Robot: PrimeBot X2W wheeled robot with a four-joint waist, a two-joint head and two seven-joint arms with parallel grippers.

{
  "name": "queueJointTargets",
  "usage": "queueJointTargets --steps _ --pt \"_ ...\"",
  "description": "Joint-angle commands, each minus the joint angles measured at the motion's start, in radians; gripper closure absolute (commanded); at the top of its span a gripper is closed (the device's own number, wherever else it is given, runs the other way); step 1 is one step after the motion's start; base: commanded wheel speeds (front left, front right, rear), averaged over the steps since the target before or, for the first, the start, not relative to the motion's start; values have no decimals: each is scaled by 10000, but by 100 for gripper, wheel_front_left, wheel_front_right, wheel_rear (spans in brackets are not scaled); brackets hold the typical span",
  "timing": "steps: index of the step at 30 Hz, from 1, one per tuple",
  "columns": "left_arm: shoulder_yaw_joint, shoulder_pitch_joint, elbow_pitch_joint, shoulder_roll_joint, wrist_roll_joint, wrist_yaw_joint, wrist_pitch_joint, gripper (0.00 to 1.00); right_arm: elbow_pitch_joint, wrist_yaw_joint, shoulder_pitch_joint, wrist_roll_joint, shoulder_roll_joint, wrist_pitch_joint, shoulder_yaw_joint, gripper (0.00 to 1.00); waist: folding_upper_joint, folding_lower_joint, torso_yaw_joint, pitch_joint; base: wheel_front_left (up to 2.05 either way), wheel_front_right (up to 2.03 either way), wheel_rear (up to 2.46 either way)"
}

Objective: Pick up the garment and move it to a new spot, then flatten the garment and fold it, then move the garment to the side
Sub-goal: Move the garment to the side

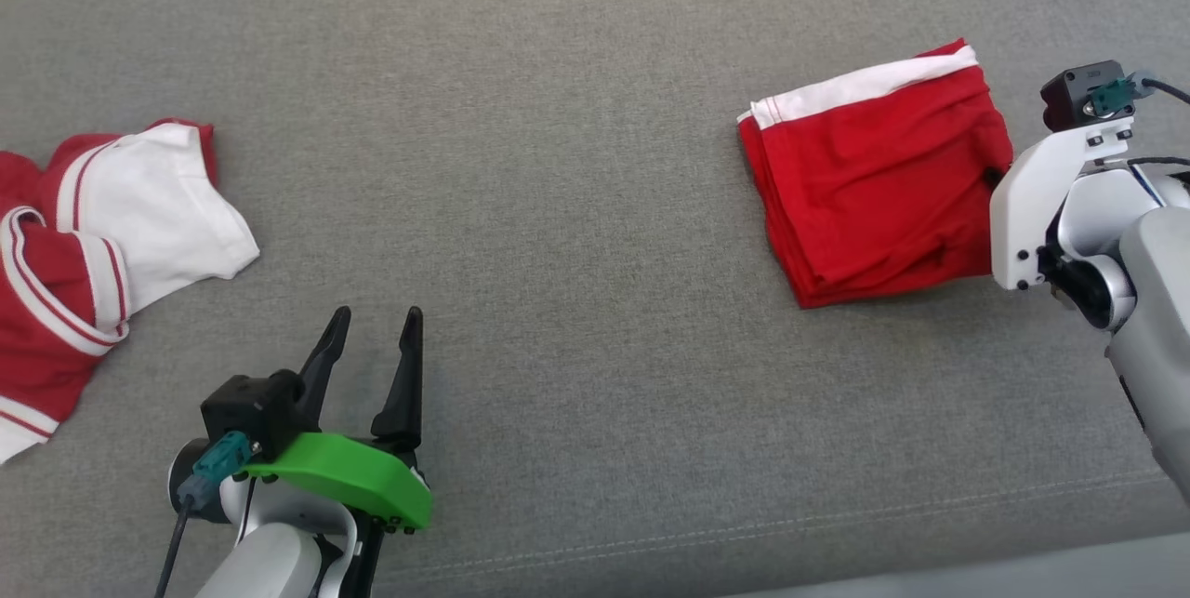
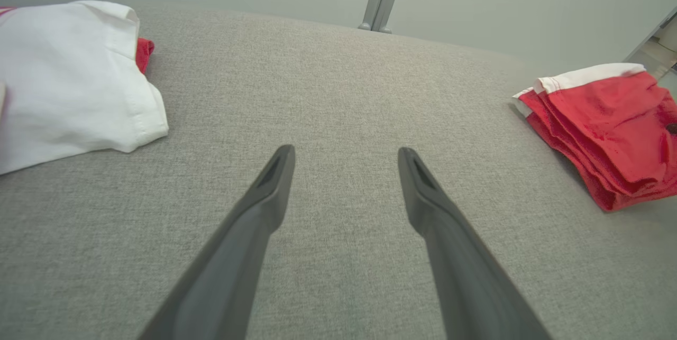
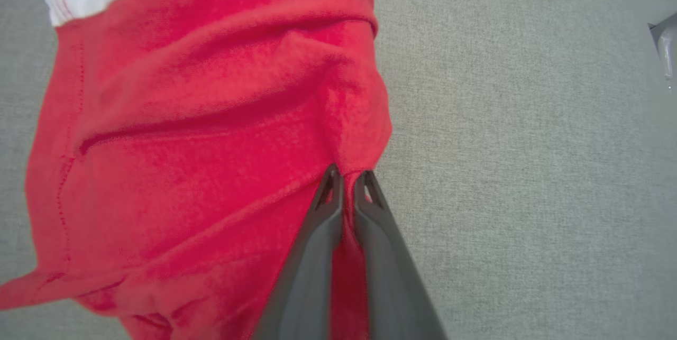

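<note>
Grey fabric surface (image 1: 558, 161) bears two items. Folded red garment (image 1: 874, 179), white band along its far edge, is at right, its right edge held up. Crumpled red-and-white garment (image 1: 102, 235) lies at left, well apart. Right gripper (image 3: 346, 184): jaws nearly together, pinching the folded red garment's right edge between them. Left gripper (image 1: 376, 319): jaws spread wide over bare surface, near left.

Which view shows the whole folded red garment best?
The head view: nearly the whole folded red garment shows, white band included. The left wrist view crops its side. The right wrist view is too close, with the right gripper pinching its edge.
</note>
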Motion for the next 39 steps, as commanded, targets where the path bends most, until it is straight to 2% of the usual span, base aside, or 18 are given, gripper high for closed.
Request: queueJointTargets --steps 1,12,22,33,34,35,39 --pt "24 -175 -18 79 55 43 44 0 89 -10 -157 88 -92 -102 86 100 -1 0 -477 475 0 0 0" --pt "-149 -445 -565 434 369 121 311 0 1244 -11 -1238 878 -1149 -1339 1126 100 -1 0 -913 1107 0 0 0" --pt "-431 -621 -1250 824 669 204 863 0 2420 -13 -2115 977 -1670 -2555 1054 100 -1 0 -1264 1644 0 0 0" --pt "-496 -506 -1857 1147 796 410 1188 0 3669 -13 -2820 179 -2271 -3863 997 98 -1 0 -954 2122 0 0 0" --pt "-500 -508 -1884 1150 794 409 1188 0 3803 -13 -2886 19 -2332 -4071 949 59 -1 0 -900 2145 0 0 0" --pt "-502 -518 -1893 1147 785 407 1183 0 3978 -13 -2990 -148 -2393 -4285 850 0 -1 0 -843 2166 0 0 0" --pt "-516 -579 -1860 1075 741 370 1125 0 4517 -13 -3134 -679 -2336 -4686 762 0 -1 0 -672 2175 0 0 0"
